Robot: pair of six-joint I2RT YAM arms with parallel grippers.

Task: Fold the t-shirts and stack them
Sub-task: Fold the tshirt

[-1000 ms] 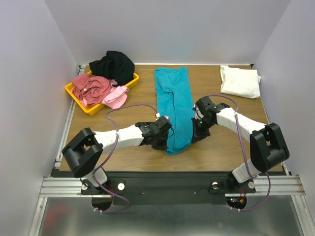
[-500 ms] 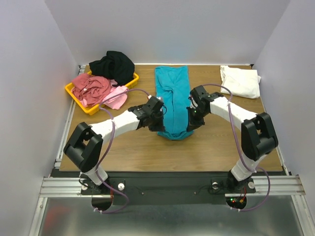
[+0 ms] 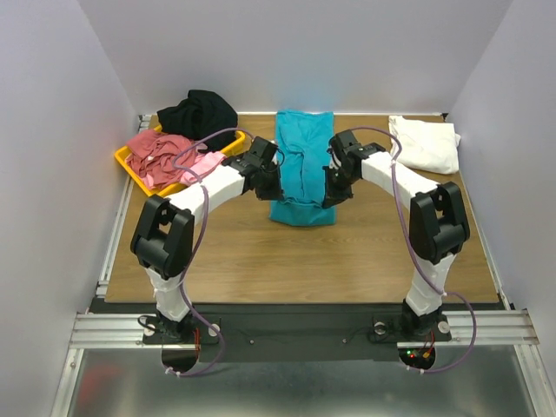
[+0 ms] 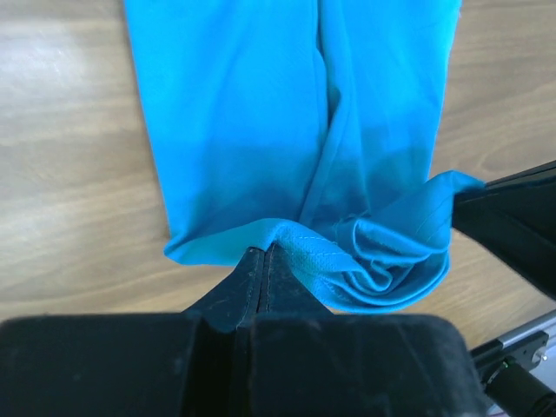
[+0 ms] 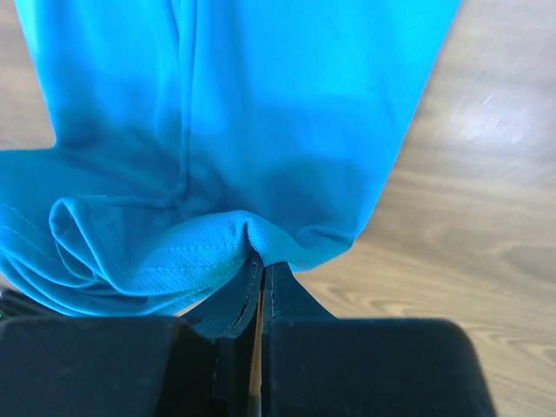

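The teal t-shirt (image 3: pixel 302 165) lies as a long narrow strip on the table's middle, its near end doubled back over itself. My left gripper (image 3: pixel 274 187) is shut on its near-left hem (image 4: pixel 287 239). My right gripper (image 3: pixel 331 191) is shut on its near-right hem (image 5: pixel 234 234). Both hold the lifted hem above the flat part of the shirt. The white t-shirt (image 3: pixel 426 143) lies folded at the back right. The black t-shirt (image 3: pixel 198 113), dusty red t-shirt (image 3: pixel 161 152) and pink t-shirt (image 3: pixel 205 169) lie crumpled at the back left.
A yellow plastic tray (image 3: pixel 148 184) at the back left holds the red and pink shirts; the black one hangs over its far edge. The wooden table (image 3: pixel 261 261) has walls on the left, back and right.
Both grippers have carried the teal shirt's near hem away from the arm bases toward the back, doubling the shirt over itself. The visible strip is now shorter.
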